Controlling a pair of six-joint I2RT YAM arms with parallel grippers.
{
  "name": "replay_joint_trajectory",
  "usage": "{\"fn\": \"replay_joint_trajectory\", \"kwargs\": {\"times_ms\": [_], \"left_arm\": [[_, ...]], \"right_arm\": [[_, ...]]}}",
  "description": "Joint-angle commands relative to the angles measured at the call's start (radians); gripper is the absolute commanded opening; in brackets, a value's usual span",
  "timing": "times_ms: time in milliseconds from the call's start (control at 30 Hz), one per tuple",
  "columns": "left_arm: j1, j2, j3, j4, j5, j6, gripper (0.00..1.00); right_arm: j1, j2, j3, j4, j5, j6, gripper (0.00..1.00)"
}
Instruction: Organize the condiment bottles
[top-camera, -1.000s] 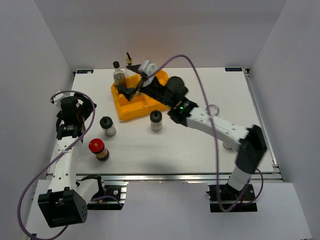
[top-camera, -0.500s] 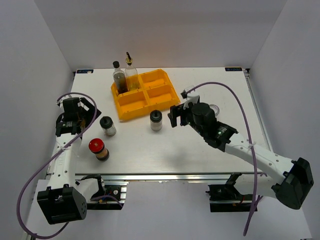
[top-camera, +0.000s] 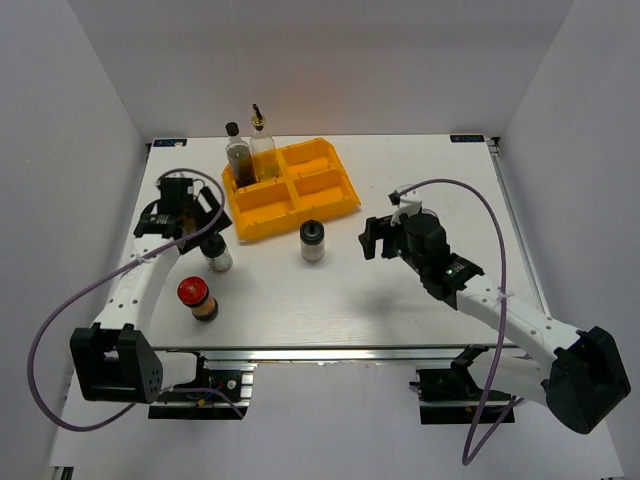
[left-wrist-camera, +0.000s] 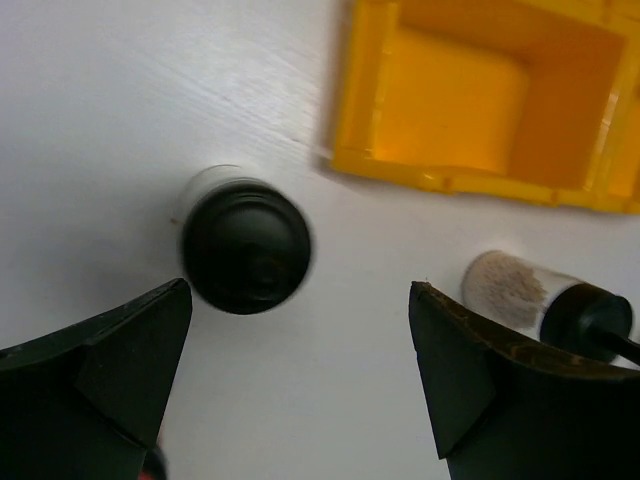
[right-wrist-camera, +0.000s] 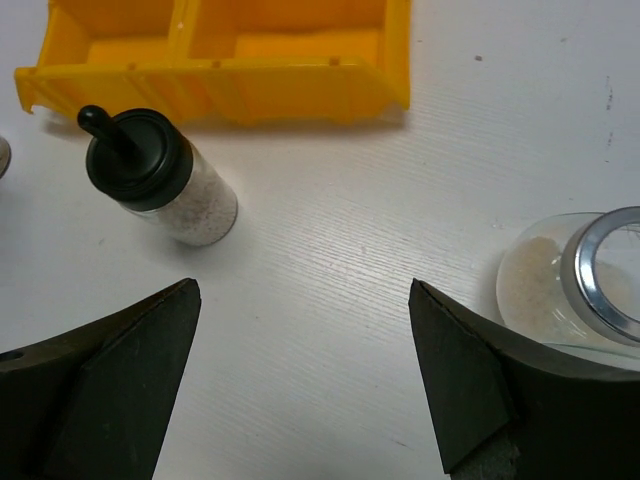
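**Left Arm Positioned Over Black-Capped Shaker**

We find the left gripper (left-wrist-camera: 298, 290) spread open and empty, looking down on the upright left shaker (left-wrist-camera: 245, 245). Its cap lies between the fingers, off-centre toward one, near the yellow tray (left-wrist-camera: 470, 180). We judge this arm the nearer. The right gripper (right-wrist-camera: 305, 290), open and empty, has the second shaker (right-wrist-camera: 160, 175) to its left and a silver-lidded jar (right-wrist-camera: 590, 290) to its right.

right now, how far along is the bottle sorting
Done: the dark bottle and the gold-spouted bottle stand in the tray's far-left compartment. In hand: nothing; the left gripper hangs open over a black-capped shaker, the right gripper is open too. Left: that shaker, a second shaker, the red-lidded jar and a silver-lidded jar, all on the table.
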Motion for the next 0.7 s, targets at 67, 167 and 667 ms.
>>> {"fn": "replay_joint_trajectory", "kwargs": {"times_ms": [67, 167, 667], "left_arm": [[-0.167, 0.12, 0.167, -0.047, -0.117, -0.013, 0.98], [-0.196, 0.18, 0.203, -0.106, -0.179, -0.025, 0.98], [-0.202, 0.237, 0.217, -0.131, -0.244, -0.019, 0.98]], "right_arm": [[-0.06, -0.045, -0.034, 0.103, -0.06, 0.002, 0.89], [-0.09, -0.051, -0.045, 0.102, -0.072, 0.002, 0.89], [-0.134, -0.04, -0.051, 0.111, -0.098, 0.016, 0.89]]}}
